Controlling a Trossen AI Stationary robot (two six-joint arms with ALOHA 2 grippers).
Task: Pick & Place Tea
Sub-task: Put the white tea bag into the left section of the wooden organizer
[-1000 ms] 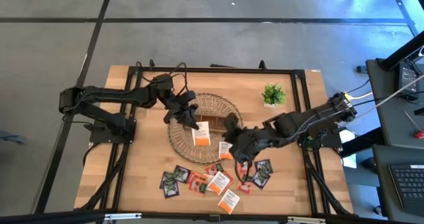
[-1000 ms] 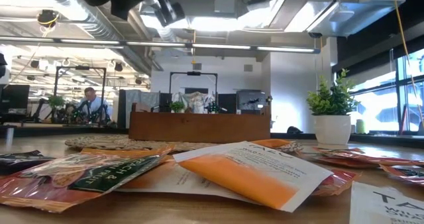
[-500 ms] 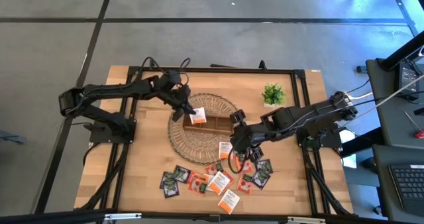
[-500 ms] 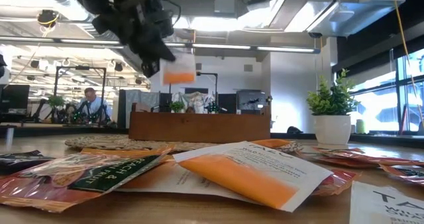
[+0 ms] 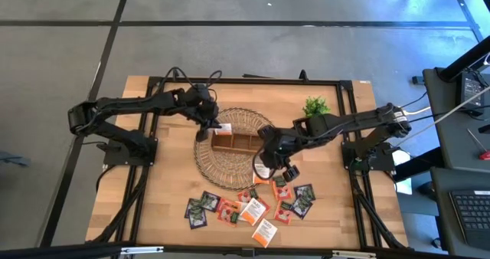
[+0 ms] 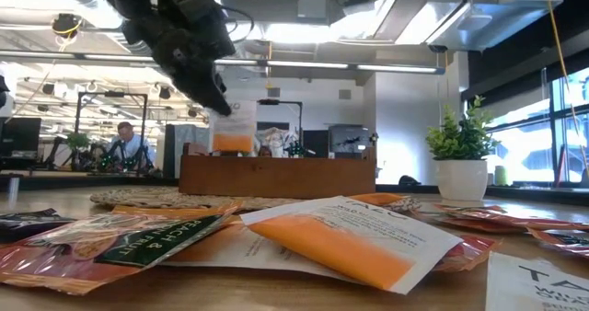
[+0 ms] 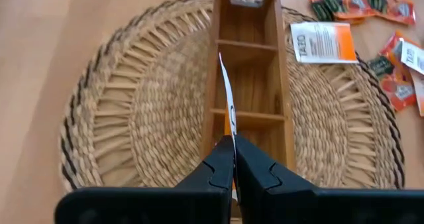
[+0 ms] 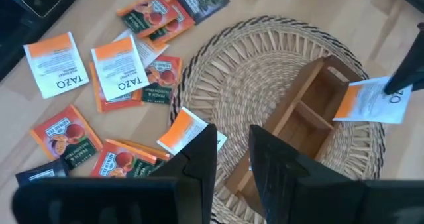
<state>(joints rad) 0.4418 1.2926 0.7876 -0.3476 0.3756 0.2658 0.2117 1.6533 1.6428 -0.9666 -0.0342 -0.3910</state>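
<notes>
L gripper (image 7: pixel 233 159), fingers pinched tight on upper edge of a thin white-and-orange paper tea sachet (image 7: pixel 226 95), hangs it edge-on above the brown wooden three-compartment tray (image 7: pixel 246 85), which sits on the round woven wicker basket (image 7: pixel 139 111). In low view the sachet (image 6: pixel 232 127) dangles just over the tray's left end.

Handling, judged: v. light, floppy, glossy wrapper, prob. slippery; an edge pinch suits it, and it needs to go in vertical to slot between dividers.

R gripper (image 8: pixel 232 154) hovers over the basket's near right rim, fingers narrowly apart, holding nothing.

One loose tea sachet lies on the basket's near right rim; the rest lie scattered on the wooden table (image 5: pixel 161 205), near of the basket.
</notes>
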